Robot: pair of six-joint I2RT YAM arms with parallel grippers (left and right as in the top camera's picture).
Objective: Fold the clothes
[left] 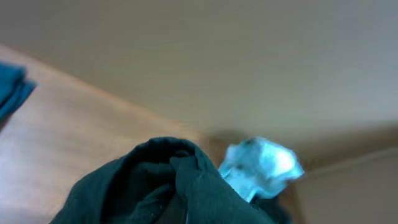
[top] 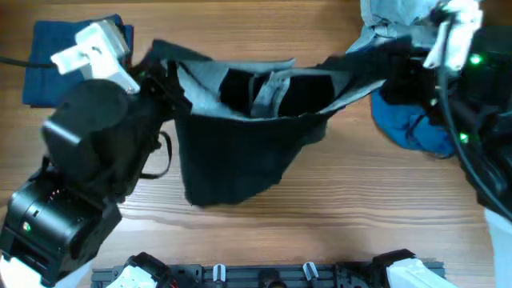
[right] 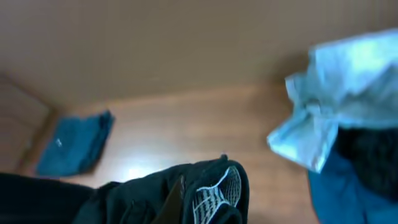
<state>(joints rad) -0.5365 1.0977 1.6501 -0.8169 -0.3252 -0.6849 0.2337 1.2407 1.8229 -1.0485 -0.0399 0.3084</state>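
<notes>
A pair of black shorts point(top: 240, 144) with a grey mesh lining hangs stretched in the air between my two grippers, waistband open at the top. My left gripper point(top: 164, 80) is shut on the shorts' left waistband corner; in the left wrist view the dark cloth point(left: 180, 186) is bunched over the jaws. My right gripper point(top: 392, 64) is shut on the right waistband corner; in the right wrist view the black cloth with white mesh point(right: 211, 190) covers the fingers.
A folded dark blue garment point(top: 60, 60) lies at the back left, also in the right wrist view point(right: 74, 146). A blue garment point(top: 412, 124) and a pale blue one point(top: 392, 20) are heaped at the back right. The wooden table point(top: 320, 216) runs below.
</notes>
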